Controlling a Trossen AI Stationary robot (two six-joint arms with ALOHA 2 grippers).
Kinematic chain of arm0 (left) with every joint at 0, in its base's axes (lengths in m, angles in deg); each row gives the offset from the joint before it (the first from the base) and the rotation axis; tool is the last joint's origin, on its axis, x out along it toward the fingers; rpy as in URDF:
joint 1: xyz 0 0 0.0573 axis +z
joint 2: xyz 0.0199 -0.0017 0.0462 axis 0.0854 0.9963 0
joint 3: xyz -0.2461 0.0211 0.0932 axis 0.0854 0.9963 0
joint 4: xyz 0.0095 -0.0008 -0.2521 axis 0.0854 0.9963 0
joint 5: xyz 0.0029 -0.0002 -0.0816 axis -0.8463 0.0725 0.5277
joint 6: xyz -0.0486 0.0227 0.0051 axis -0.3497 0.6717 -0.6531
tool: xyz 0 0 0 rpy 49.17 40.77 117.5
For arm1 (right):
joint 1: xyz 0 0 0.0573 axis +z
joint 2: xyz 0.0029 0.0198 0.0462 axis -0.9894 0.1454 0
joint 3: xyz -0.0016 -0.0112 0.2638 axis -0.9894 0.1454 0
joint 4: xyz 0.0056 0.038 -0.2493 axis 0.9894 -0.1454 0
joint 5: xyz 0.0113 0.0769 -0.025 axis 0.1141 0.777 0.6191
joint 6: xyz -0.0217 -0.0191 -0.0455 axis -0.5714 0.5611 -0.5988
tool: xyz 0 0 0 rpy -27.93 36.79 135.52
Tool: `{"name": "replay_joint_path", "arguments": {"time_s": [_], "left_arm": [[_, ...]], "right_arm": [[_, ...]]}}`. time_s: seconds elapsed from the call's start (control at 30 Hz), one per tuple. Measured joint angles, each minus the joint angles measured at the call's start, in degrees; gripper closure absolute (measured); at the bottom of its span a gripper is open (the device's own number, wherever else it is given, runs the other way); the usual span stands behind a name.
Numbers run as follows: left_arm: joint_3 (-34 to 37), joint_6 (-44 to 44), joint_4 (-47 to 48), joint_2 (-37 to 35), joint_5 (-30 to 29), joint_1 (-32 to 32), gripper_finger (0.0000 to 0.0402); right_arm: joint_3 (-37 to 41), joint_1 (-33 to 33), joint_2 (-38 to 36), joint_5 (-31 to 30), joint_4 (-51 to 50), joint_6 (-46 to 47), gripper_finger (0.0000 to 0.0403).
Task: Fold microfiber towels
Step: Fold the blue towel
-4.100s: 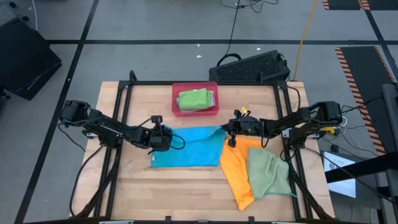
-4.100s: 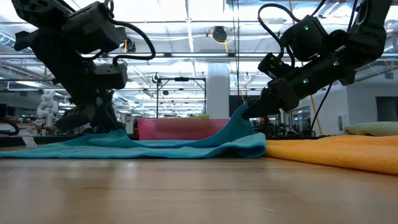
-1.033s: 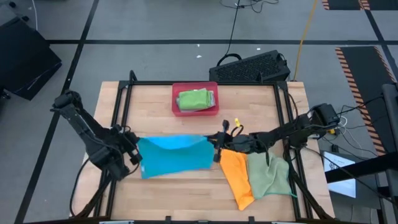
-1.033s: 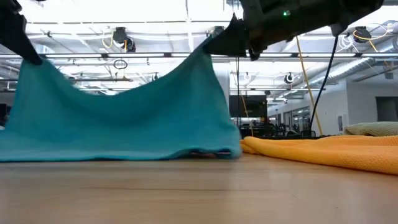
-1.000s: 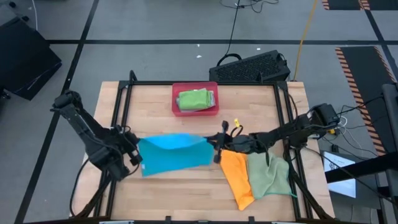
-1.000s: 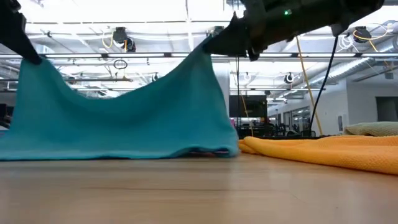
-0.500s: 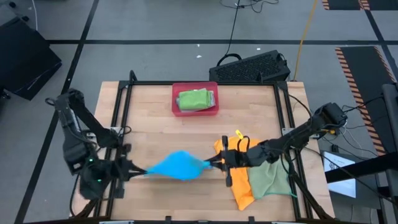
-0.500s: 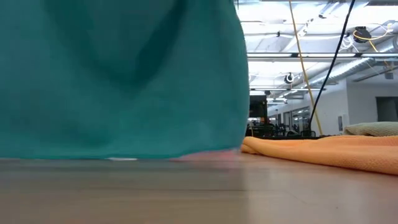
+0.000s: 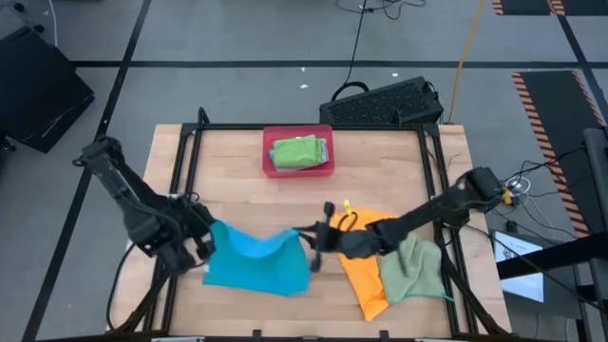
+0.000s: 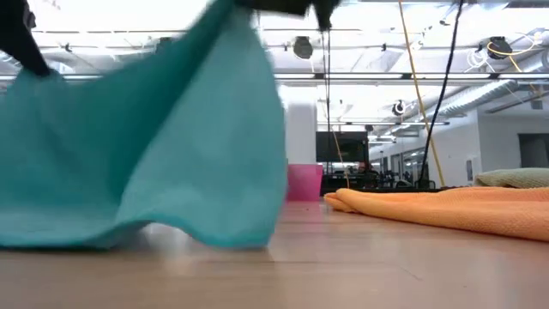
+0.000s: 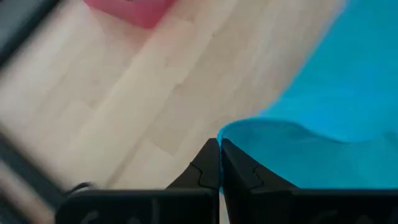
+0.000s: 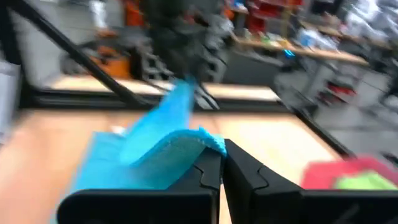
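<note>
Both arms are dark, near-black, built of slim jointed links with chunkier housings at the joints. Thin black cables loop along the links. The left gripper [image 11: 219, 163] has two matte black fingers with angular, faceted tips. The right gripper [image 12: 222, 167] has the same black, wedge-shaped fingers. A yellow tag or cable marker [image 9: 346, 205] sits beside the right arm's wrist.

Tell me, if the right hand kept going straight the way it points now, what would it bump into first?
Probably the left hand. The right hand points across the blue towel stretched between them, toward the left arm; depth is unclear.
</note>
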Motion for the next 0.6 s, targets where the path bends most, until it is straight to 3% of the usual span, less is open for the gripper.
{"name": "replay_joint_path", "arguments": {"time_s": [0.2,0.33,0.47,0.6], "left_arm": [[0.7,2.3,-2.7,-0.2,0.2,0.8,0.0396],[0.3,3.2,-2.7,-0.3,0.2,0.7,0.0398],[0.3,3.4,-2.6,-0.7,-0.1,0.7,0.0395],[0.3,3.6,-2.7,-0.6,0.0,0.6,0.0397]], "right_arm": [[0.4,-8.6,8.9,-2.5,1.0,2.2,0.0401],[0.3,-13.0,11.2,2.5,3.0,0.7,0.0401],[0.3,-13.9,8.3,7.8,2.5,-1.7,0.0401],[0.2,-12.2,-0.7,14.1,-11.9,-1.8,0.0401]]}}
